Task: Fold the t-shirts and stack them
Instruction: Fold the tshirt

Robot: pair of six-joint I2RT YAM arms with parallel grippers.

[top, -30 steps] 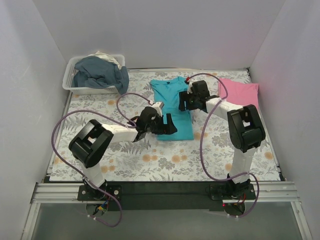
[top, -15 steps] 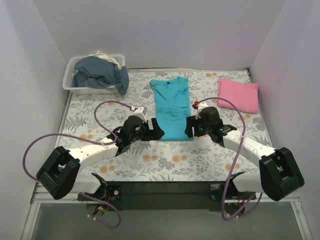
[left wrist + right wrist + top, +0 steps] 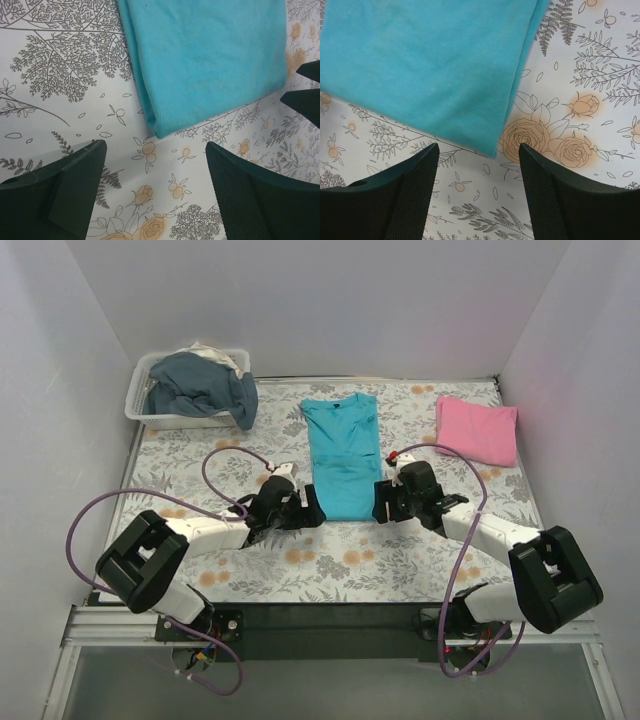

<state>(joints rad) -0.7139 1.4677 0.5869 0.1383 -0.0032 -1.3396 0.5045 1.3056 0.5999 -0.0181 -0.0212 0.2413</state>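
Turquoise t-shirt: long narrow strip mid-worktop, hem toward 6 o'clock.
Left hand, right hand: both open, empty, at its hem corners.
Handling: soft, limp; we would pinch both hem corners.

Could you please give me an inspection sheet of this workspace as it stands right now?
Surface: floral tablecloth, lying flat.
Job's things: teal t-shirt folded into a long strip at centre, collar away from the arms; pink t-shirt folded at far right, apart from it.
Clutter: white bin at far left, holding crumpled blue-grey clothes that spill over its right rim.
Grippers: left end effector and right end effector open and empty, one at each near corner of the teal t-shirt.
Cables: purple cables loop above the cloth beside both arms.
Surroundings: plain white walls on three sides; black mounting rail at the near edge.
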